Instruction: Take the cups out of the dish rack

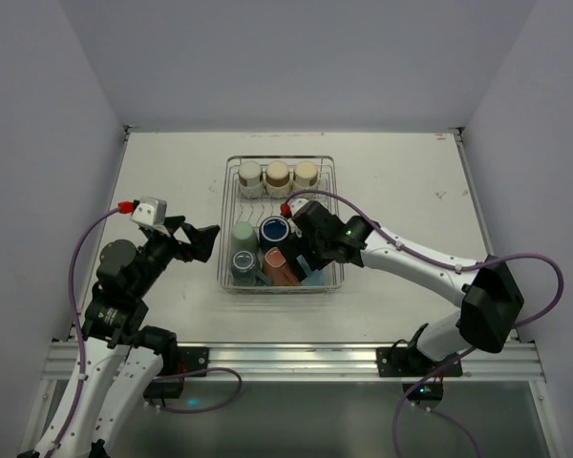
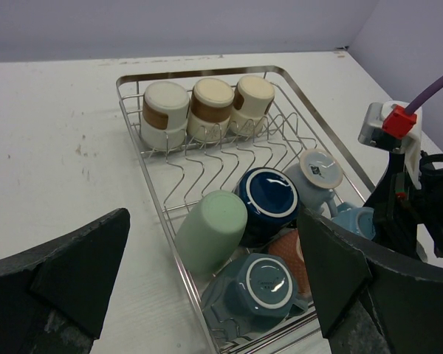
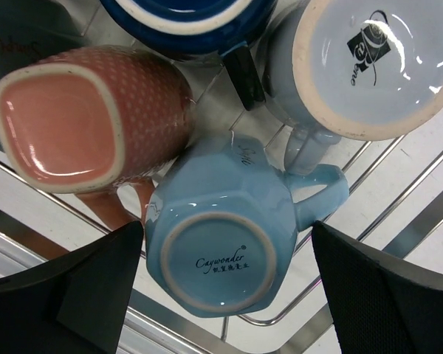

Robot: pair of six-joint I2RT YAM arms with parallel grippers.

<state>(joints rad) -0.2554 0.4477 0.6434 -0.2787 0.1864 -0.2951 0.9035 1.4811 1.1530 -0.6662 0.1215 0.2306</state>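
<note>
The silver wire dish rack [image 1: 227, 191] sits mid-table. At its far end stand three cream and tan cups [image 1: 278, 175]. At its near end lie a sage green tumbler [image 1: 244, 234], a navy cup [image 1: 274, 229], a grey-blue mug [image 1: 243, 262], a salmon pink cup [image 1: 279, 265] and a light blue mug [image 1: 317, 277]. My right gripper [image 1: 310, 250] is open inside the rack, its fingers either side of the upturned light blue mug [image 3: 221, 251], not touching it. A pale grey mug [image 3: 369, 66] lies beside it. My left gripper [image 1: 196, 240] is open and empty, left of the rack.
In the left wrist view the green tumbler [image 2: 210, 230] leans on the rack's left rim [image 2: 133, 110], with the grey-blue mug [image 2: 260, 284] bottom-up below it. Bare white table lies left and right of the rack. Walls close the table's far and side edges.
</note>
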